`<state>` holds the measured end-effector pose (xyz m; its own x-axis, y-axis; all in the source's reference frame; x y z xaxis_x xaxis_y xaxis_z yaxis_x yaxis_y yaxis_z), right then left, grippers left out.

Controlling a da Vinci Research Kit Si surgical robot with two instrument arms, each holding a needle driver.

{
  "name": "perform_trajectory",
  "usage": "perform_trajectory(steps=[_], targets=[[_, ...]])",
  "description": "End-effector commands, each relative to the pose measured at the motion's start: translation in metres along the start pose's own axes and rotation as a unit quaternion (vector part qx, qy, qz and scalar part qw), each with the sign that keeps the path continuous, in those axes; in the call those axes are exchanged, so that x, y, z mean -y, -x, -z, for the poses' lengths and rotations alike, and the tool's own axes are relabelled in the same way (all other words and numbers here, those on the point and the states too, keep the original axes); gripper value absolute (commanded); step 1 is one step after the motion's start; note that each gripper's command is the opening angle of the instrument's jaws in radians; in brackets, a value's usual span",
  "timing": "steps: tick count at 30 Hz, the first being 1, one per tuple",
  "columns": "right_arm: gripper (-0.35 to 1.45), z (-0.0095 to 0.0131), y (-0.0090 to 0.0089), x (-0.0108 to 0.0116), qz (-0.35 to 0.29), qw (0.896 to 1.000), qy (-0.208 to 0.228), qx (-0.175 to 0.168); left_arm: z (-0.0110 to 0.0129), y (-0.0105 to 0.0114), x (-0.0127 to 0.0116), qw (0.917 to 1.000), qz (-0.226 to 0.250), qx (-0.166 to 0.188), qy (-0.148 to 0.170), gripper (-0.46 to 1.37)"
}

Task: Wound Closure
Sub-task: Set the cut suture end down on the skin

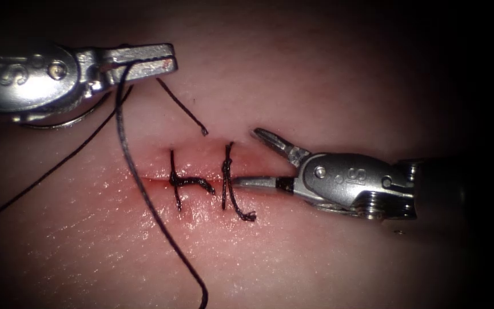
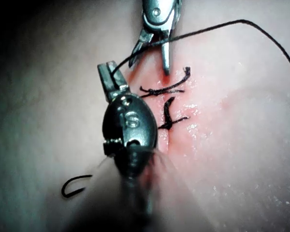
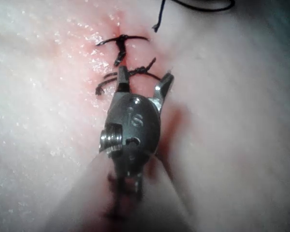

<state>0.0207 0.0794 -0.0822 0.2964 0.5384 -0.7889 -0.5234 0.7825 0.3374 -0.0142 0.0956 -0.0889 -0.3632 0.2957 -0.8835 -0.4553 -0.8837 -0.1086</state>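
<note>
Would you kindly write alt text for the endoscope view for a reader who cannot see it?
The left hand, jaws shut on the thread, sits upper left of a cut in the tissue crossed by two stitches. The right hand, jaws open and holding nothing, points at the right-hand stitch. The curved needle lies under the left hand, out of the tissue.

Left claw [image 2: 108, 72] closed on thread [image 2: 241, 23]. Right claw [image 2: 150, 53] open, one tip touching cut [image 2: 166, 140] beside two stitches [image 2: 164, 89]. Needle [image 2: 75, 186] lying free on tissue [image 2: 241, 159].
</note>
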Motion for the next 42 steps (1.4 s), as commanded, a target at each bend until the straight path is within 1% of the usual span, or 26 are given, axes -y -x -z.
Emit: perform_trajectory(steps=[1,3,9,22,31,34,37,39,42], targets=[[1.43,0.0004,0.0,0.0,0.0,1.0,-0.004,0.001,0.0006,0.0004,0.0,1.0,0.002,0.001,-0.003,-0.35],[1.42,0.001,0.0001,0.0,0.001,1.0,-0.006,0.001,0.0013,0.0009,0.0001,1.0,0.004,0.002,-0.005,-0.35],[1.42,0.0018,0.0002,0.0005,0.002,1.0,-0.008,0.0,0.0024,0.0016,0.0004,0.9999,0.003,0.004,-0.012,-0.35],[1.4,0.0031,0.0003,0.0008,0.003,1.0,-0.012,0.0,0.0021,0.0024,0.0001,0.9998,0.006,0.004,-0.017,-0.35],[1.4,0.0042,0.0003,0.002,0.004,1.0,-0.013,-0.001,0.002,0.003,-0.0002,0.9998,0.008,0.008,-0.017,-0.35],[1.4,0.0046,0.0003,0.0023,0.005,1.0,-0.014,-0.001,0.0019,0.0035,-0.0003,0.9998,0.007,0.018,-0.008,-0.35],[1.39,0.005,0.0004,0.0025,0.005,1.0,-0.014,-0.002,0.0019,0.0044,-0.0007,0.9995,0.001,0.031,0.001,-0.35],[1.39,0.0053,0.0006,0.0028,0.006,1.0,-0.015,-0.002,0.0021,0.0057,-0.0011,0.9991,-0.003,0.043,0.005,-0.35],[1.39,0.0058,0.0009,0.0033,0.008,1.0,-0.016,-0.002,0.0024,0.0073,-0.0012,0.9989,0.001,0.046,0.006,-0.35]])
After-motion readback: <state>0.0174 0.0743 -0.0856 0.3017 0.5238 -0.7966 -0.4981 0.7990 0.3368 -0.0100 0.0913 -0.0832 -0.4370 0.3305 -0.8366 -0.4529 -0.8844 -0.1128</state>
